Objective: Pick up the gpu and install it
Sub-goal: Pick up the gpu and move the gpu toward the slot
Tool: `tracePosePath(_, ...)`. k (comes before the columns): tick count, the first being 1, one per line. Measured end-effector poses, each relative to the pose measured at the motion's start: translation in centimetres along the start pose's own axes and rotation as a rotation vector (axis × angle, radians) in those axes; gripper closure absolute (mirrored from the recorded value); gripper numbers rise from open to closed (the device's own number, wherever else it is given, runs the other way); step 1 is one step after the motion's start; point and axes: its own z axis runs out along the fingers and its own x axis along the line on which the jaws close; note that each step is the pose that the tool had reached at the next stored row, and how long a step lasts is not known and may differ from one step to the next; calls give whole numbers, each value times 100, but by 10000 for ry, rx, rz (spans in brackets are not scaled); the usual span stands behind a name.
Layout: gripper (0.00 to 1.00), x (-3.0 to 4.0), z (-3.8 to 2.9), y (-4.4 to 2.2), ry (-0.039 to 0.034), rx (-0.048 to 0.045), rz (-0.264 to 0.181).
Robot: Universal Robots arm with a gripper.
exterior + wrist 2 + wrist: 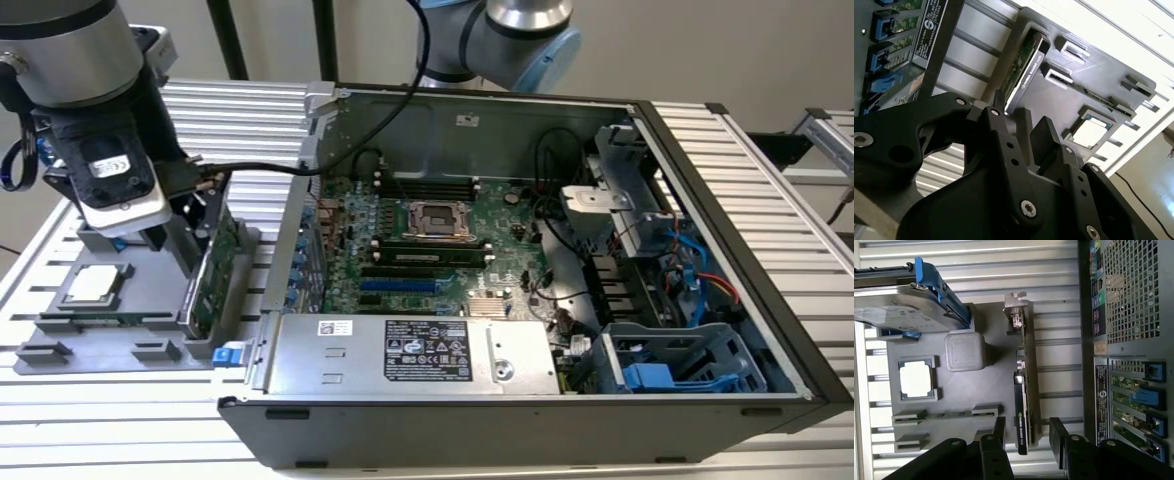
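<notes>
**The gpu (1024, 390) upright in the grey tray (984, 390), gripper (1028, 432) released around it**

In the exterior view, one gpu stands on its long edge along the tray side nearest the open computer case (534, 250). The arm's wrist hangs over the tray. One processor chip (91, 283) lies flat in the tray. Two printed stickers sit on the power supply (414, 355).

In the second wrist view, the two black fingers (1044, 132) are spread. The card's black edge carries a line of white lettering, and bare tray shows past its end.

In the first wrist view, the card's black end lies between the two fingers with a clear gap on each side. Its silver bracket (1015, 305) is at the far end. One hard drive (899, 312) in a blue frame rests on the tray's far corner.
</notes>
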Motion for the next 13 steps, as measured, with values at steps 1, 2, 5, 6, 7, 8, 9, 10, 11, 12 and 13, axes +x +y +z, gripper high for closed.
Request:
tracePosePath(1,0,0,7,0,4,-1,1)
tracePosePath(2,0,0,15,0,6,0,1)
tracePosePath(5,0,0,36,-1,7,0,1)
tracePosePath(6,0,0,43,-2,7,0,1)
tracePosePath(7,0,0,51,-2,7,-1,0)
tracePosePath(8,0,0,57,-2,9,0,1)
tracePosePath(9,0,0,64,-3,11,0,2)
tracePosePath(10,0,1,71,-3,12,1,1)
tracePosePath(11,0,0,79,-3,11,0,1)
tracePosePath(12,0,0,85,-4,11,0,1)
tracePosePath(13,0,0,92,-4,11,-1,1)
